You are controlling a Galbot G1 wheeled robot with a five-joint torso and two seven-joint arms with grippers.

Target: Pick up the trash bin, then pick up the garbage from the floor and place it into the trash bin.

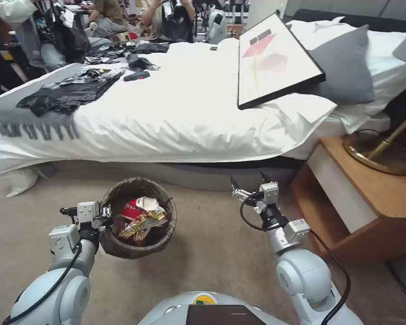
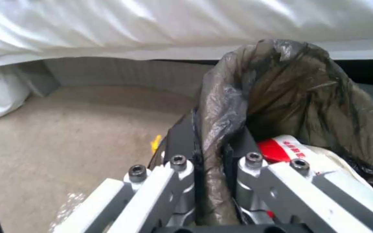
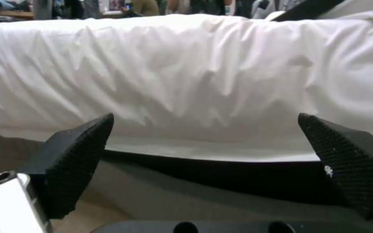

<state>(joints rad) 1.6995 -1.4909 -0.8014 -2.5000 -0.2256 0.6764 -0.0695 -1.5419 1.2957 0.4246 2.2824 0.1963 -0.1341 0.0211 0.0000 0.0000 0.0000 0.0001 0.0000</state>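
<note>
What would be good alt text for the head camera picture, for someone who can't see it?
The robot's left hand grips the rim of the trash bin, which holds the garbage, above a beige carpet. Its right hand hangs open and empty, in front of a white bed, with a wooden nightstand to the right.

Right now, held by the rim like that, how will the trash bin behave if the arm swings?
The left gripper pinches one side of the trash bin rim, so it may tilt or sway. The bag liner looks thin and slick, so slipping is possible. The wrappers inside look light.
</note>
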